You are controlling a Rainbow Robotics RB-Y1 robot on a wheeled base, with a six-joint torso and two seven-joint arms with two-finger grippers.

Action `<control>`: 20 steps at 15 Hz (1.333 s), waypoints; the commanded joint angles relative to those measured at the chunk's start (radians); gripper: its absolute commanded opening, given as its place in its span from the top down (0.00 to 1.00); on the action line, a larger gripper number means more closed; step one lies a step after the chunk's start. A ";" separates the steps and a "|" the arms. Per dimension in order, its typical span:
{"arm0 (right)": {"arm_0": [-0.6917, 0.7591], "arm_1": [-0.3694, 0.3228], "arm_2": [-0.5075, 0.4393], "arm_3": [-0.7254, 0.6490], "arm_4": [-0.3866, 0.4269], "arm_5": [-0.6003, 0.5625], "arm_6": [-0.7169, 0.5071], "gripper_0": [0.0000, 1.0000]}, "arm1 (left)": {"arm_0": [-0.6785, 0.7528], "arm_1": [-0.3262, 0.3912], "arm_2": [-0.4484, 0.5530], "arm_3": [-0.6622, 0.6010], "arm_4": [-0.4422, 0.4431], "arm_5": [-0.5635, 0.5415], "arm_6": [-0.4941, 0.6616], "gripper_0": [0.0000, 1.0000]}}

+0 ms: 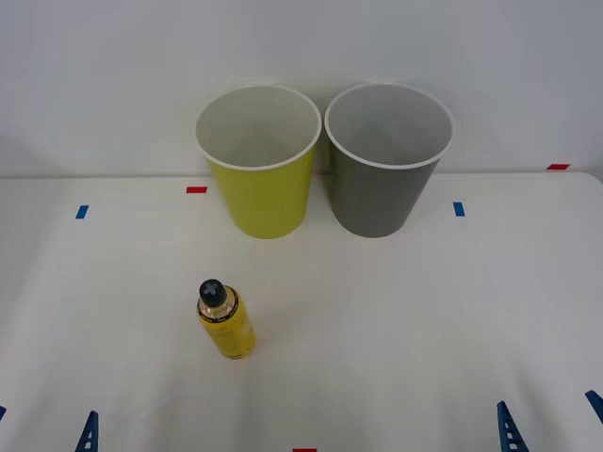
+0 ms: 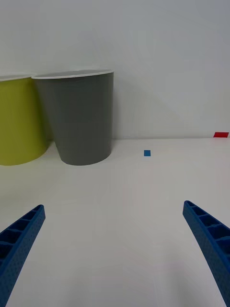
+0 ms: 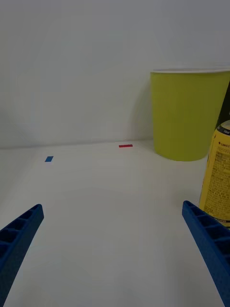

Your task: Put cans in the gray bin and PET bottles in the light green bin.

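Note:
The light green bin point(image 1: 264, 202) and the gray bin point(image 1: 377, 202) stand side by side at the back of the white table, light green on the left. A PET bottle point(image 1: 224, 322) with a yellow label and black cap stands upright in front of the light green bin. My left gripper point(image 1: 44, 428) is open at the near left edge, left of the bottle point(image 3: 218, 172), with the light green bin point(image 3: 189, 115) beyond. My right gripper point(image 2: 112, 249) is open at the near right point(image 1: 551, 424), facing the gray bin point(image 2: 84, 120). Cans are out of view.
Small red tape marks point(image 1: 196, 189) and blue tape marks point(image 1: 459, 209) dot the white table point(image 1: 424, 320). A plain white wall rises close behind the bins. Open tabletop lies between the bottle and both bins.

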 commanded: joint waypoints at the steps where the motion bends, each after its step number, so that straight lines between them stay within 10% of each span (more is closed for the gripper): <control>1: 0.000 0.000 0.000 0.000 0.000 0.000 0.000 0.00 | 0.000 0.000 0.000 0.000 0.000 0.000 0.000 0.00; 8: 0.000 0.000 0.000 0.000 0.000 0.000 0.000 0.00 | -0.028 0.017 -0.018 0.044 -0.006 -0.002 0.000 0.00; 20: 0.000 0.000 0.000 0.000 0.000 0.000 0.000 0.00 | -0.476 0.413 -0.336 0.187 0.072 0.005 -0.006 0.00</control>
